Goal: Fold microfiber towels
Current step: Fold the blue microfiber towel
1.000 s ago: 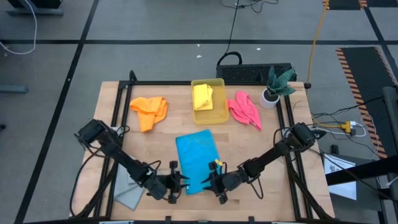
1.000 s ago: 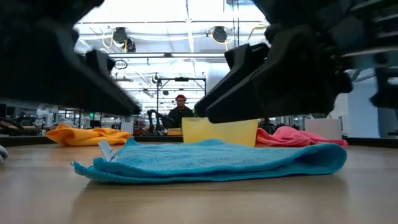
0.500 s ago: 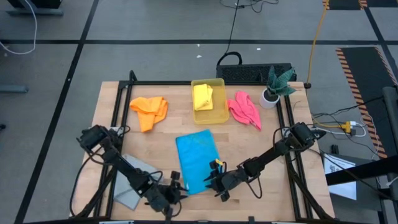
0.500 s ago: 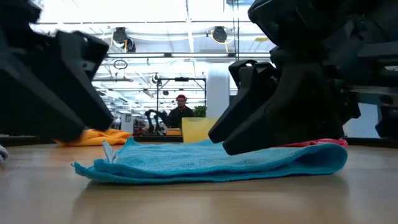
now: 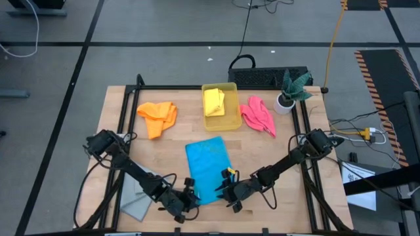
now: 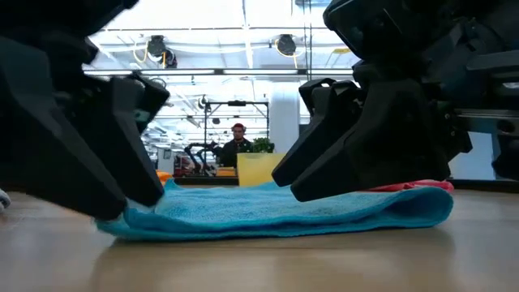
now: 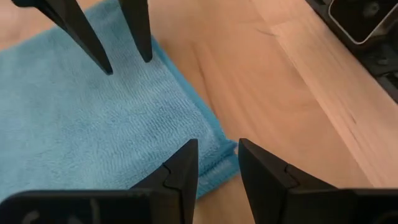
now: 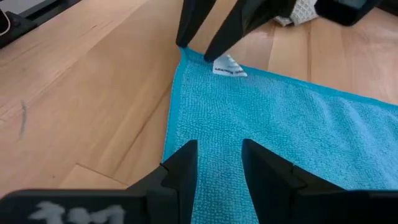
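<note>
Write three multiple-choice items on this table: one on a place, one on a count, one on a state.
1. Where is the yellow towel?
A. in the yellow bin
B. under the plant
C. on the floor

2. How many towels show in the high view?
A. three
B. five
C. seven

3. How are the left tool's fingers?
A. shut on the orange towel
B. apart at the blue towel's corner
C. out of sight

Key: 1 A, it lies inside the bin. 2 B, yellow, orange, pink, blue, grey. 3 B, a gap shows between the fingers.

wooden table (image 5: 170, 147) | on it: blue towel (image 5: 209, 167); orange towel (image 5: 158, 117); pink towel (image 5: 258, 115); grey towel (image 5: 139, 198); yellow bin (image 5: 231, 121); plant (image 5: 289, 90)
</note>
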Robot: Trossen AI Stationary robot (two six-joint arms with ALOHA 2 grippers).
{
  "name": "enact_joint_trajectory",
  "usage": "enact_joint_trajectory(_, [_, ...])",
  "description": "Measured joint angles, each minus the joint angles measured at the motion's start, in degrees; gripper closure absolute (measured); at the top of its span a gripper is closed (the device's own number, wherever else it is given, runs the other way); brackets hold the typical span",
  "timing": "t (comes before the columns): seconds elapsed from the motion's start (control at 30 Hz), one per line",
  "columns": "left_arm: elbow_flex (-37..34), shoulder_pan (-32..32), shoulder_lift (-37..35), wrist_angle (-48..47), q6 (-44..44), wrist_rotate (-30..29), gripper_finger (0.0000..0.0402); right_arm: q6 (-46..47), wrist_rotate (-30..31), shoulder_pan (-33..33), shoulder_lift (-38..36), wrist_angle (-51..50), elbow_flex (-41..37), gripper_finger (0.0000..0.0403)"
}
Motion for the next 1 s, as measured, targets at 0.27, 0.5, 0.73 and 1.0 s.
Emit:
enact_joint_trajectory(0.27, [0.0,0.4,2.4,2.1,-1.7,-0.3,0.0284,0.0,0.0,-0.3,0.0,-0.2,0.0,0.0284])
enact_joint_trajectory(0.5, [0.0,0.1,2.0,1.6,-2.9,-1.1,0.0284,0.4,0.0,-0.5,0.0,-0.5,0.0,0.0284])
enact_joint_trajectory(0.73, [0.0,0.0,2.0,1.8,-4.2,-4.0,0.0284,0.3,0.0,-0.5,0.0,-0.5,0.0,0.0284])
enact_joint_trajectory(1.0, [0.0,0.0,2.0,1.9,-4.8,-4.5,0.0284,0.3,0.0,-0.5,0.0,-0.5,0.0,0.0284])
